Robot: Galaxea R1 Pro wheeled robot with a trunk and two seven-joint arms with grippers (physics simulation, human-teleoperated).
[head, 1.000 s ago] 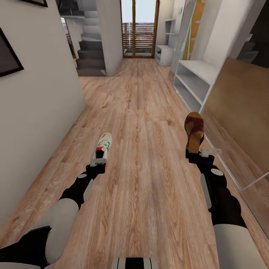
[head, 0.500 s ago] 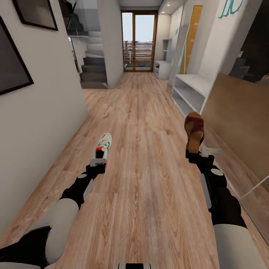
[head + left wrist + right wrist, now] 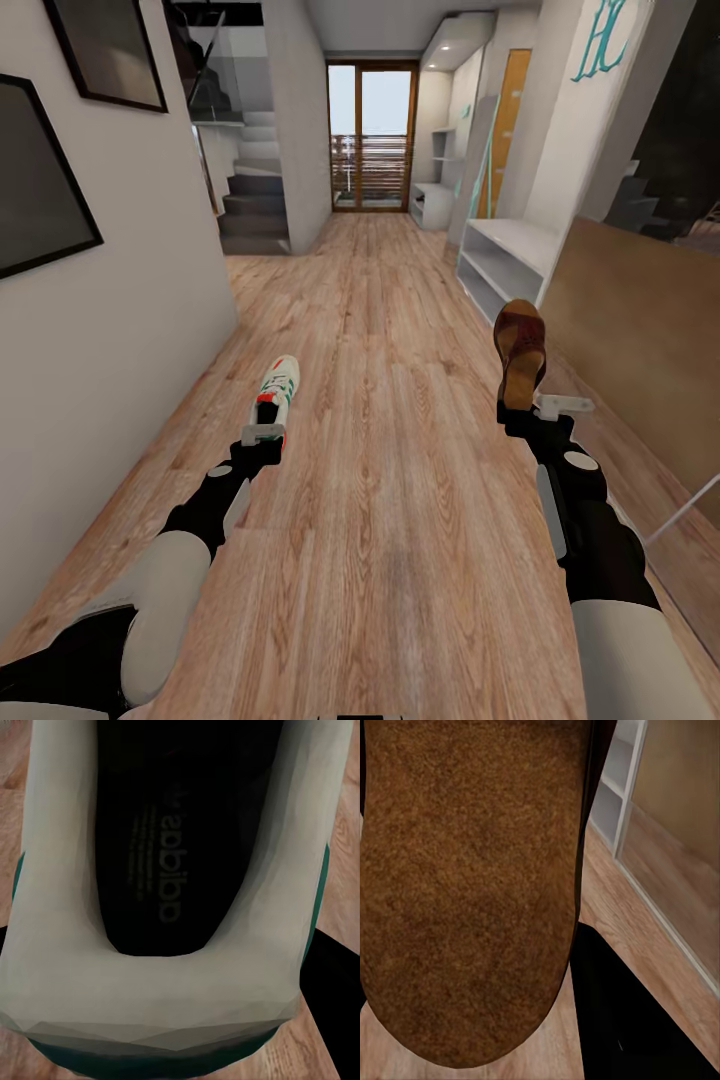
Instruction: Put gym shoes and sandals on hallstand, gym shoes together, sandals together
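A white gym shoe (image 3: 277, 388) with green stripes and red accents is held at its heel by my left gripper (image 3: 263, 432), above the corridor floor (image 3: 390, 330). The left wrist view looks into its dark insole and white heel collar (image 3: 165, 1005). My right gripper (image 3: 530, 408) is shut on the heel of a dark brown sandal (image 3: 521, 350), toe pointing away. Its tan footbed (image 3: 472, 885) is close in the right wrist view. The hallstand (image 3: 437, 200), pale with stepped shelves above, stands far down the corridor on the right.
A plain low white two-shelf bench (image 3: 505, 258) stands near on the right, beside a brown panel (image 3: 630, 320). A white wall with dark framed pictures (image 3: 40, 190) runs close on the left. Stairs (image 3: 255, 205) and a glass door (image 3: 372, 140) lie at the far end.
The whole picture has shifted downward, so the camera has tilted up and more of the corridor's far end and ceiling shows. Both arms and the held shoes keep their places.
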